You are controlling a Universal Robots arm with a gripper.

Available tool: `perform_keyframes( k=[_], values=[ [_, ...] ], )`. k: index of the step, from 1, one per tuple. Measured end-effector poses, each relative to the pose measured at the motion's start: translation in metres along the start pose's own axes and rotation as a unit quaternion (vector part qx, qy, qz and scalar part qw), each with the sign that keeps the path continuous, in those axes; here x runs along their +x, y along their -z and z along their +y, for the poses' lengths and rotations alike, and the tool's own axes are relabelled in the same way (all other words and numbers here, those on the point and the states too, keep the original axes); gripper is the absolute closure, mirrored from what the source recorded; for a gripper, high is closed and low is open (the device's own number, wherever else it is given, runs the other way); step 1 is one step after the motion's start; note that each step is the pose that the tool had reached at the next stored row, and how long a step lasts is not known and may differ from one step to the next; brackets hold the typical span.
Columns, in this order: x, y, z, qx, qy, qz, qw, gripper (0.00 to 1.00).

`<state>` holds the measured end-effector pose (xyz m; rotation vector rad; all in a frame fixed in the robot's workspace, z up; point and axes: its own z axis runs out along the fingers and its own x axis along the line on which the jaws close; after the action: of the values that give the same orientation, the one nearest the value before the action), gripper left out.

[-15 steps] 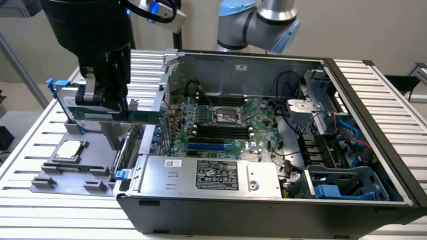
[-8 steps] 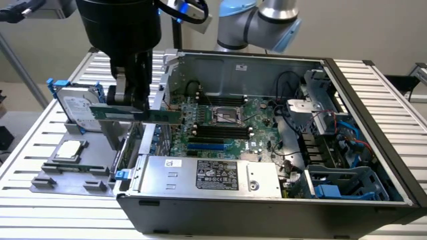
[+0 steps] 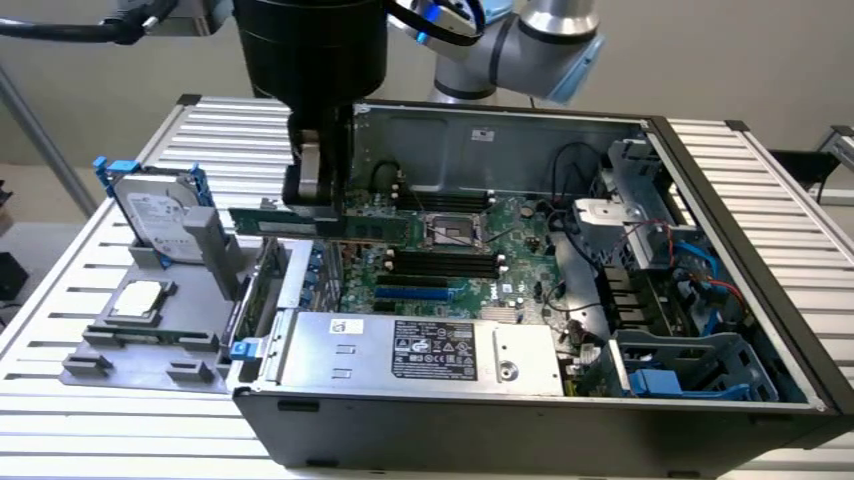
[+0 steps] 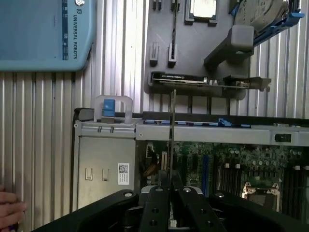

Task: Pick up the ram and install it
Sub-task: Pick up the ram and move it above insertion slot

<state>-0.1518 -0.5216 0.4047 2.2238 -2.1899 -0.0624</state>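
Clamped on the ram (image 3: 387,227), the gripper (image 3: 320,205) hangs over the open computer case (image 3: 534,430), its two black fingers (image 3: 304,185) closed on the stick's upper edge near its middle. The ram is level and up in the air. One end reaches past the case wall on the exterior view's left, and the other lies over the motherboard (image 3: 527,290) beside the processor socket (image 3: 451,232). It touches nothing but the fingers. The black memory slots (image 3: 441,265) sit lower and a little nearer to the camera, apart from the stick.

From the wrist, the ram (image 4: 172,130) appears edge-on as a thin line running out from the gripper (image 4: 171,186) across the case wall, with the silver power supply (image 4: 106,169) to one side.

On the ribbed table (image 3: 761,180), at the exterior view's left of the case, stands a grey holder (image 3: 147,350). It carries the hard drive (image 3: 154,210) with blue rails at its far end and the square silver processor (image 3: 138,300) nearer. The power supply (image 3: 414,350) fills the near left part of the case. A person's hand (image 4: 8,210) shows over the table.
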Motion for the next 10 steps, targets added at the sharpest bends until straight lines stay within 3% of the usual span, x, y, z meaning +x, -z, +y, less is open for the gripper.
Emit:
perform_keyframes(
  k=[10],
  values=[
    [-0.017, -0.0004, -0.0406, 0.0000, 0.000, 0.0000, 1.0000, 0.86]
  ],
)
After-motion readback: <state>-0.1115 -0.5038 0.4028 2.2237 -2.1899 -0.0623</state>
